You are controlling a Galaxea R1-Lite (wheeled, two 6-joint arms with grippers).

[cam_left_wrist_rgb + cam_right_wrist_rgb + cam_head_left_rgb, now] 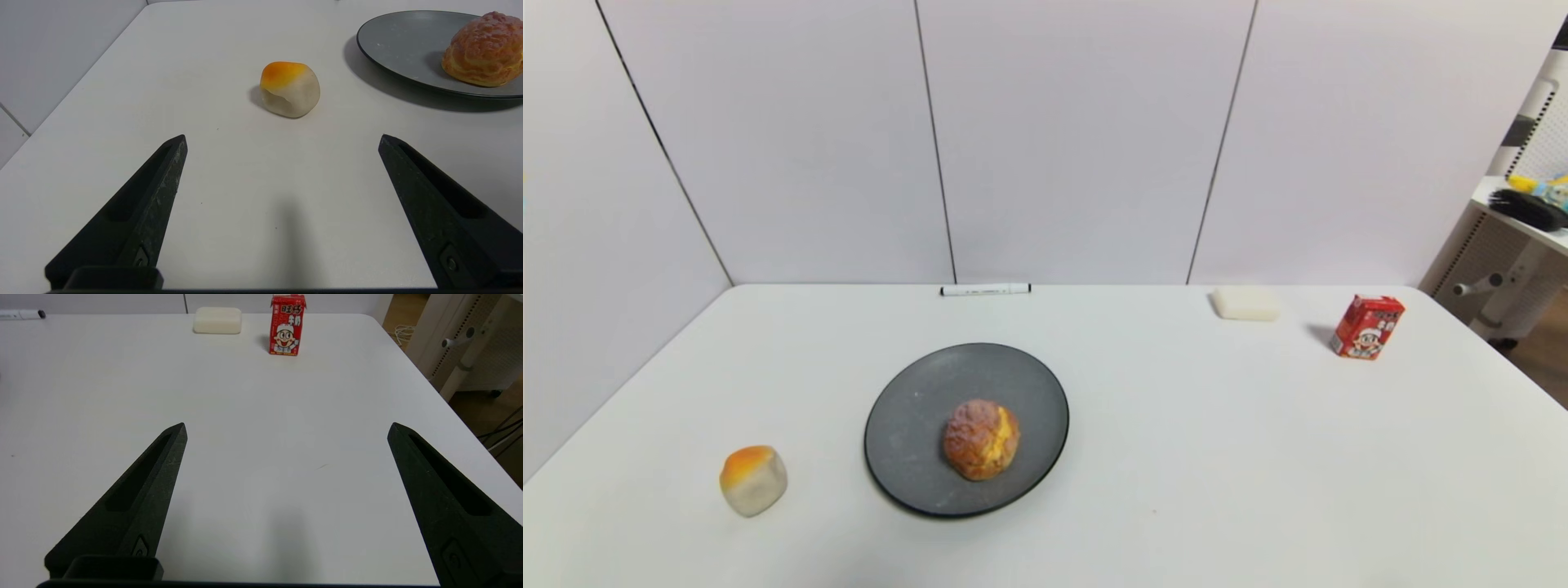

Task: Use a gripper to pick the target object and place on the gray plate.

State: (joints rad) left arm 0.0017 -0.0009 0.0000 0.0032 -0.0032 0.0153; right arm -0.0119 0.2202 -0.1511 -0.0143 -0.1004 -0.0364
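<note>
Cream puff (981,438) resting on gray plate (907,416), left pincer (282,141) and right pincer (286,430) both spread wide, empty, above white counter (1176,457).

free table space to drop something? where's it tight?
Widest bare patch: between the gray plate and the red drink carton. Also between plate and marker. Tightest: between the orange-topped bun and the plate holding the cream puff.
</note>
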